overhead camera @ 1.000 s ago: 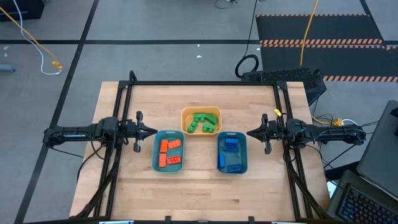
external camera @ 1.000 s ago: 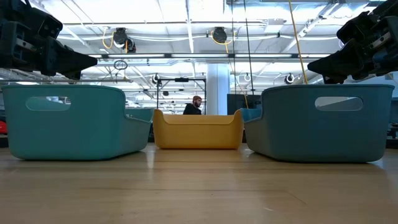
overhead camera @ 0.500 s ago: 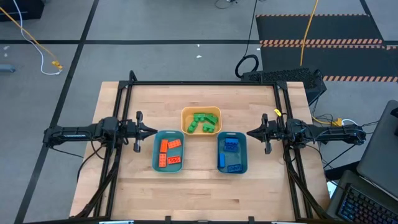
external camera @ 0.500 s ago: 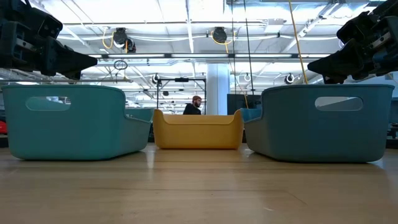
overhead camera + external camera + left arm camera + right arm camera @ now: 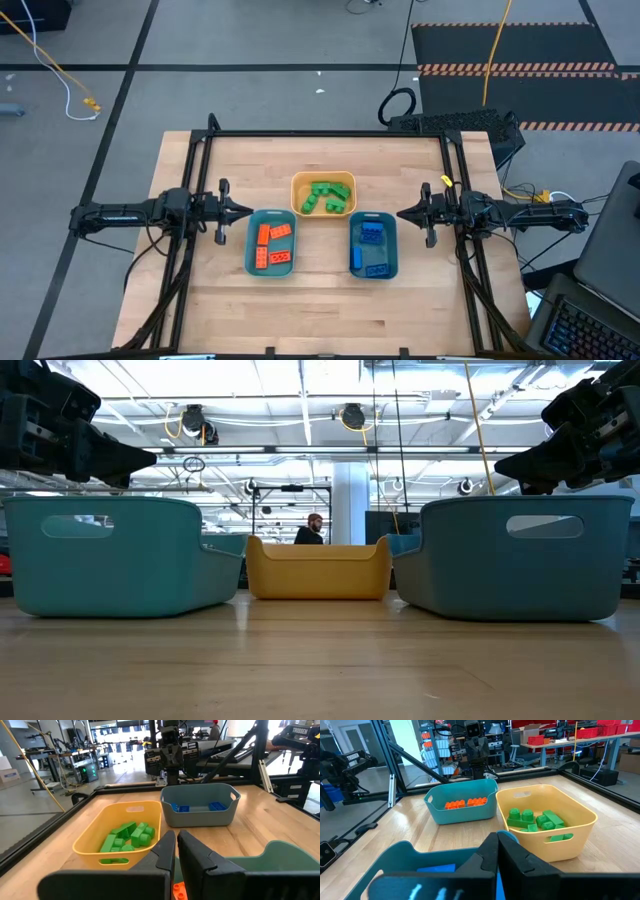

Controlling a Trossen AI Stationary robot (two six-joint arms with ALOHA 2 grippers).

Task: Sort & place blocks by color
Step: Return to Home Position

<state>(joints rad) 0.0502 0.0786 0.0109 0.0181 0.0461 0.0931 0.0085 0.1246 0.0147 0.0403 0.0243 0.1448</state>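
The blocks lie sorted in three bins. Orange blocks [image 5: 272, 246] fill the left teal bin [image 5: 251, 262]. Green blocks [image 5: 327, 196] lie in the yellow-orange bin [image 5: 297, 197] behind. Blue blocks [image 5: 371, 247] sit in the right teal bin [image 5: 392, 262]. My left gripper [image 5: 247, 211] hovers shut at the table's left, level, pointing at the bins, holding nothing. My right gripper [image 5: 400, 214] hovers shut at the right, mirrored, also holding nothing. Each wrist view shows its own fingers together: left gripper [image 5: 176, 842], right gripper [image 5: 497, 841].
A black frame [image 5: 330, 133] runs along the table's far edge and both sides. Bare wood [image 5: 320, 315] lies between the bins and the near edge. A person [image 5: 313, 530] shows far behind the yellow-orange bin in the low view.
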